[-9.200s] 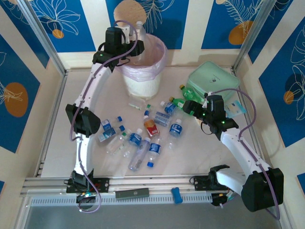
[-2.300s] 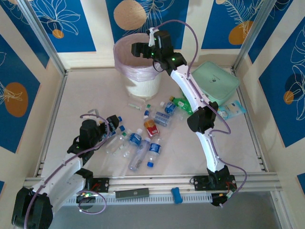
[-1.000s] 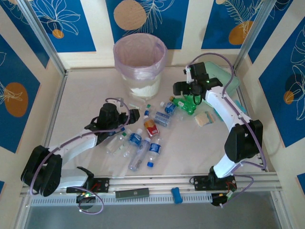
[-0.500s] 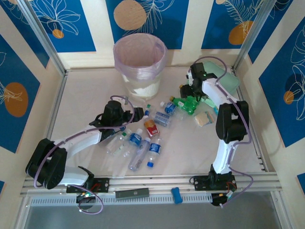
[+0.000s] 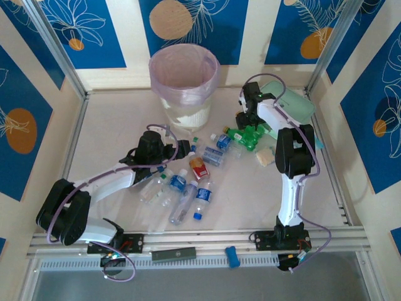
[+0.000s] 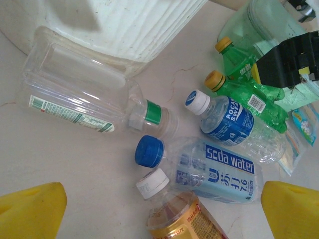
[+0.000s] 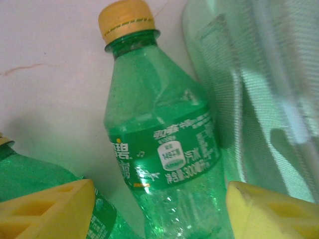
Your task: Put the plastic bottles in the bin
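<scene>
Fingers (image 7: 47, 209) of the right arm flank a yellow-capped green bottle (image 7: 164, 164), label reading "149"; whether they clamp it, I cannot tell. Left fingers (image 6: 30, 211) gape over the "soda water" bottle (image 6: 219, 172) and "POCARI SWEAT" bottle (image 6: 227, 119) lying on the counter (image 5: 113, 125). The top view adds the pink-lined bin (image 5: 188, 113) beside them.

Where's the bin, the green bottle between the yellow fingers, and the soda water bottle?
bin (image 5: 183, 116), top external view, on its white wall.
green bottle (image 7: 167, 159), right wrist view, on its label.
soda water bottle (image 6: 227, 169), left wrist view, on its blue label.
</scene>
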